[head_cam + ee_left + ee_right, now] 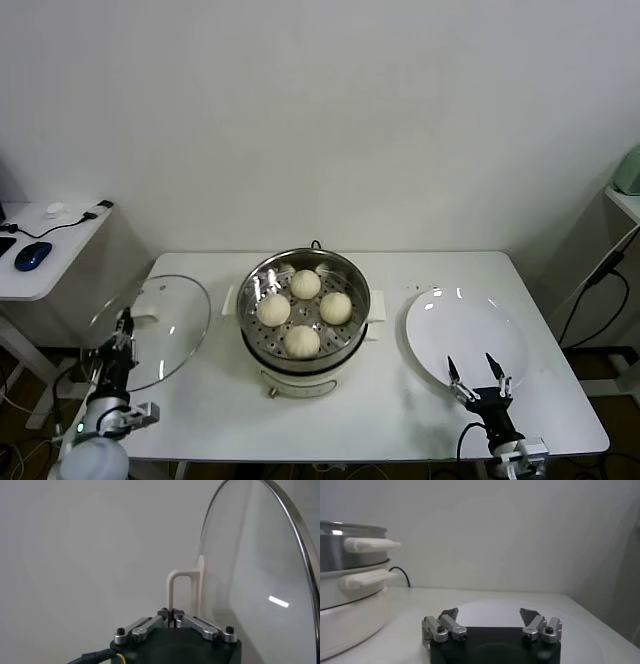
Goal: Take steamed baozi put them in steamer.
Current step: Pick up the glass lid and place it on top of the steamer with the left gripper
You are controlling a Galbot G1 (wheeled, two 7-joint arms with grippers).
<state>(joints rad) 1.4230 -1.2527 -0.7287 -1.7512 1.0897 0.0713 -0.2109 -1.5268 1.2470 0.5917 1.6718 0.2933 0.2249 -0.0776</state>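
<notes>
You have four steamed baozi [304, 311] in the steamer [352, 283], at centre frame in the head view. Each bun is cream-white, smooth and domed, sitting upright on the perforated tray. They form a diamond: one toward the top, one left, one right, one toward the bottom, close together. The steamer is a shiny round steel pot on a cream-white base, side handles showing.

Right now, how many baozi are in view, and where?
4, all on the tray inside the steamer: one at the back, one on the right, one on the left, one at the front. None on the plate.
</notes>
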